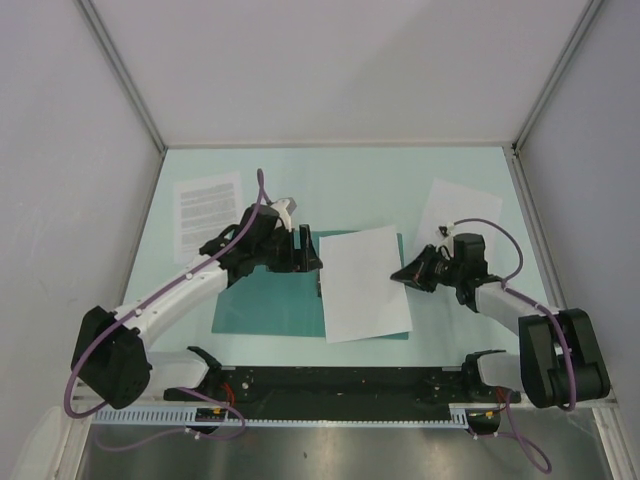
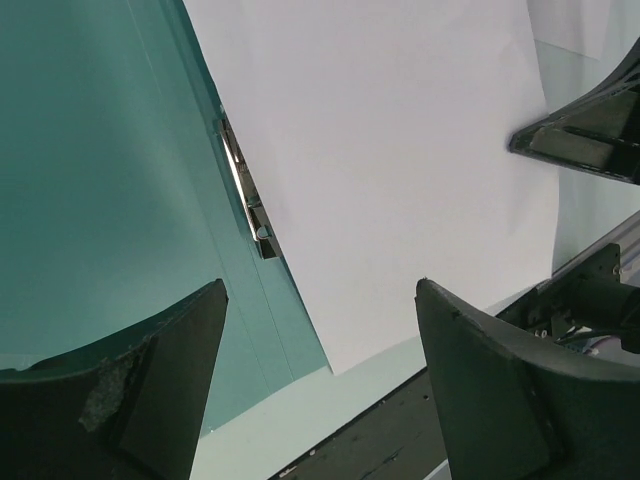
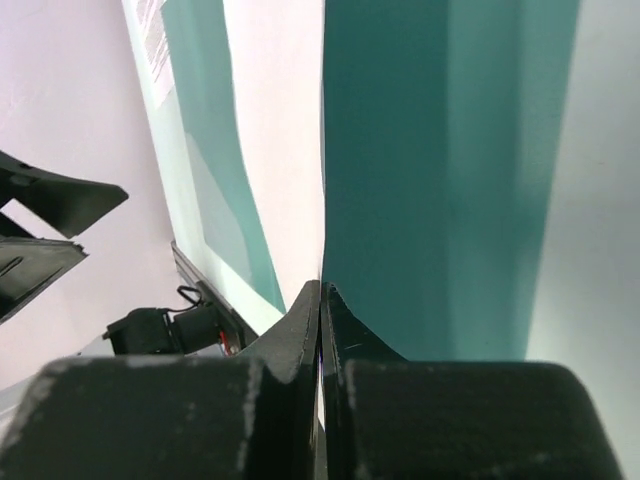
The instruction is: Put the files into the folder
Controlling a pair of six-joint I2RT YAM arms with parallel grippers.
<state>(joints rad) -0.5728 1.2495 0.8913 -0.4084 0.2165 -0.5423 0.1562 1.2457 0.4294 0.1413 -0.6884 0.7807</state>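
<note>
Top external view: I see the teal folder (image 1: 265,300) lying open and flat at the middle of the pale mint table (image 1: 330,185). A blank sheet (image 1: 365,285) covers the folder's right half, turned slightly askew. A printed sheet (image 1: 208,213) lies on the table at 10 o'clock from the folder, almost touching its corner. A third sheet (image 1: 450,205), also white, lies at 2 o'clock, partly hidden behind the right arm.

The left gripper (image 1: 290,250) hangs over the folder's middle fold, at the 9 o'clock edge of the blank sheet. Its fingers are spread wide and hold nothing. In the left wrist view I look down between the two dark fingers of the left gripper (image 2: 320,290). Below them, the blank sheet (image 2: 400,150) overlaps the folder (image 2: 90,180). A small metal clip (image 2: 245,190) sits along the fold, just beside the sheet's edge. A corner of the third sheet (image 2: 580,25) shows at the top right.

The right gripper (image 1: 400,276) reaches in to the 3 o'clock edge of the blank sheet. In the right wrist view the right gripper (image 3: 321,295) has its fingers pressed together, pinching that edge. I see the blank sheet (image 3: 285,130) edge-on, with the folder (image 3: 440,180) on its other side. The printed sheet (image 3: 153,30) is just visible far off.
</note>
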